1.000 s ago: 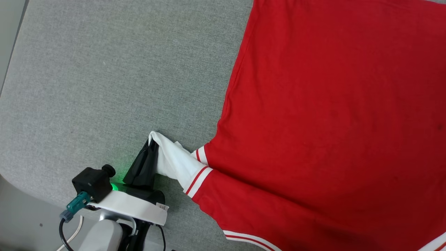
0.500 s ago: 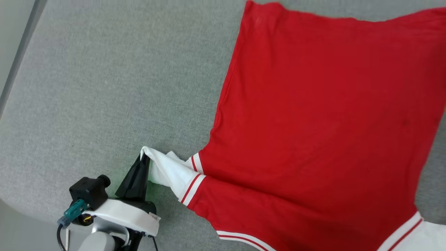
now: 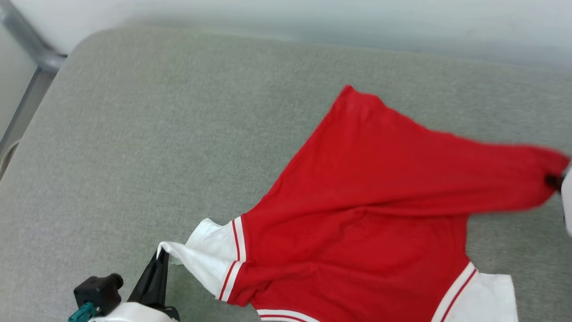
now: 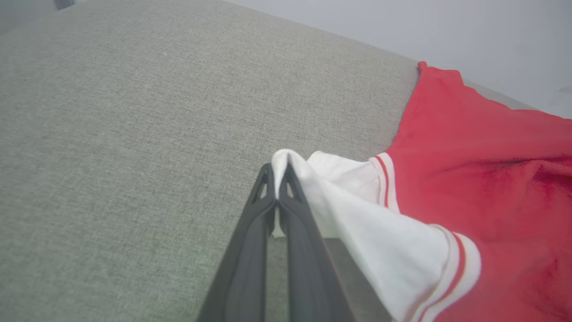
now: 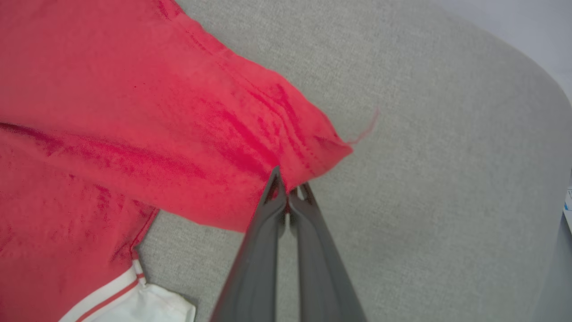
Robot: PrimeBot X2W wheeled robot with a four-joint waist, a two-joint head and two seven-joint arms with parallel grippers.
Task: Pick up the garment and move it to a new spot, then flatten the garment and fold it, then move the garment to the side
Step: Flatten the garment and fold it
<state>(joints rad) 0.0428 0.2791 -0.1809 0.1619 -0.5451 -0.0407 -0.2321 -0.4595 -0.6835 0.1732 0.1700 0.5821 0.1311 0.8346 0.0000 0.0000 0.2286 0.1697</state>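
Bare grey upholstered surface (image 3: 134,156) lies open at the left, out to its rounded far-left corner. Near left, the left gripper (image 4: 279,174) pinches the white sleeve (image 4: 357,214) of the red jersey (image 3: 357,201), which is spread right of centre. At the right edge, the right gripper (image 5: 289,190) is clamped on the lifted hem corner (image 5: 330,143).

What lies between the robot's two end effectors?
The garment, seen in the head view: left end effector pinches its white sleeve, right end effector a red corner.
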